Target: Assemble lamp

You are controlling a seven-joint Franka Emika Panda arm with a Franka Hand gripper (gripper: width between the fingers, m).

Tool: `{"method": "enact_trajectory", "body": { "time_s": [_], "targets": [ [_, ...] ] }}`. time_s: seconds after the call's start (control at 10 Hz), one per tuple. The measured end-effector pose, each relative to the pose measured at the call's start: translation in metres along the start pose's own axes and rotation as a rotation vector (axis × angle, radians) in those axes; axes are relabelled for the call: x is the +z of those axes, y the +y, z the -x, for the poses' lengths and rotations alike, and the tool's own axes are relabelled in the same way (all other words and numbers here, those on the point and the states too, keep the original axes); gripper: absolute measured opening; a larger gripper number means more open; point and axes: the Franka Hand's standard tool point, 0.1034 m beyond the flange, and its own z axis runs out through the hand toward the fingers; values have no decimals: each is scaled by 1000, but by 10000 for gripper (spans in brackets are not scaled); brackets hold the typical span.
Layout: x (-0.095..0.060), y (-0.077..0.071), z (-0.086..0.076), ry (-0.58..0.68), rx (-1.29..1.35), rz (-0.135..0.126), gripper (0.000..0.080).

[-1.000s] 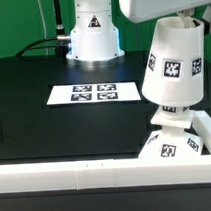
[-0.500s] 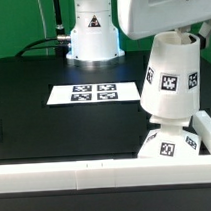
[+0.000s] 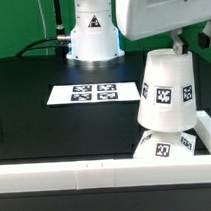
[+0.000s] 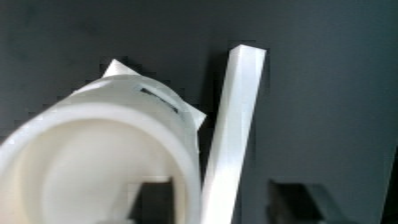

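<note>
The white cone shade (image 3: 166, 88) stands nearly upright, narrow end up, over the white tagged base (image 3: 166, 145) in the corner at the exterior view's right. The bulb is hidden under the shade. My gripper (image 3: 180, 44) is at the shade's top rim. In the wrist view the shade's hollow inside (image 4: 89, 150) takes up the left of the frame. One finger (image 4: 169, 200) is inside against the shade's wall, and the other finger (image 4: 306, 200) stands apart outside it. The gripper (image 4: 231, 200) looks open.
A white rail (image 3: 87, 175) runs along the front of the black table and up the exterior view's right side; it also shows in the wrist view (image 4: 240, 110). The marker board (image 3: 93, 92) lies mid-table. The arm's white pedestal (image 3: 93, 34) stands behind it.
The shade has come down from a tilted, higher position and now sits lower and straighter over the base. The gripper has moved down with it.
</note>
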Motion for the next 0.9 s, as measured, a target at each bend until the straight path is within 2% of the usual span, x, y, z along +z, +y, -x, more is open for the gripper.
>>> {"method": "enact_trajectory", "body": {
  "time_s": [0.1,0.2,0.3,0.4,0.5,0.7,0.9],
  "targets": [
    [-4,1,4,-7,2,-1,314],
    [-9,1,8,-5,1,1,514],
    [-15,-1,15,-6,2,3,633],
    [-24,-7,24,-30,28,11,633],
    [-32,-16,30,-43,62,26,688],
    [-35,-32,29,-30,130,41,696],
    [-34,-32,29,-31,124,39,698]
  ]
}}
